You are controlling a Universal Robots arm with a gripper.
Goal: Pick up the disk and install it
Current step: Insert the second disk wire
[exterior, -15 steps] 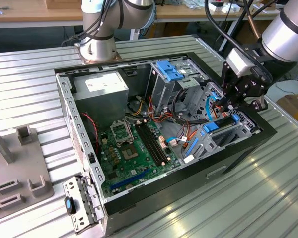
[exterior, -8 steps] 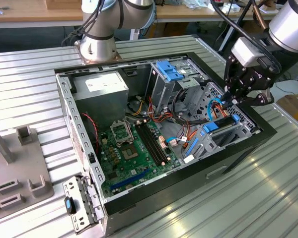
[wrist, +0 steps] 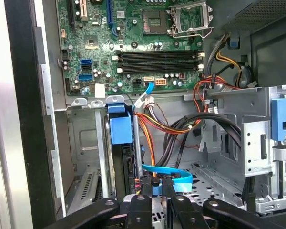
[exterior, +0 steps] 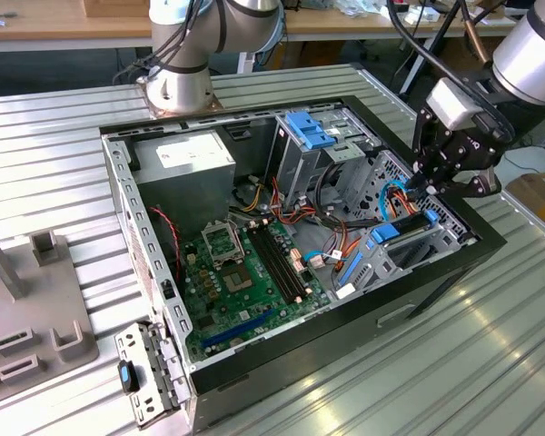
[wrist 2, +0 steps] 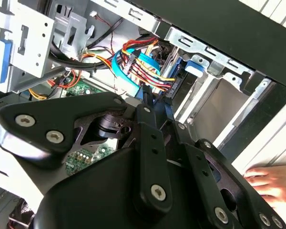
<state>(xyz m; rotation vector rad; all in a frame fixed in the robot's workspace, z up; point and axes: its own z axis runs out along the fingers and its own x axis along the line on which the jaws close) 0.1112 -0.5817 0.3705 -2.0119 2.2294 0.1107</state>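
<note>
The disk (exterior: 405, 231) sits on edge in the drive bay (exterior: 416, 254) at the 3 o'clock side of the case (exterior: 345, 345) in the exterior view. Its long axis runs from 8 to 2 o'clock, with a blue carrier (wrist: 120, 128) end facing up. The end effector (exterior: 427, 186) hovers just above the disk, among the cables (wrist: 168, 174). It is slightly open. The case rests on the tabletop (exterior: 454, 363).
</note>
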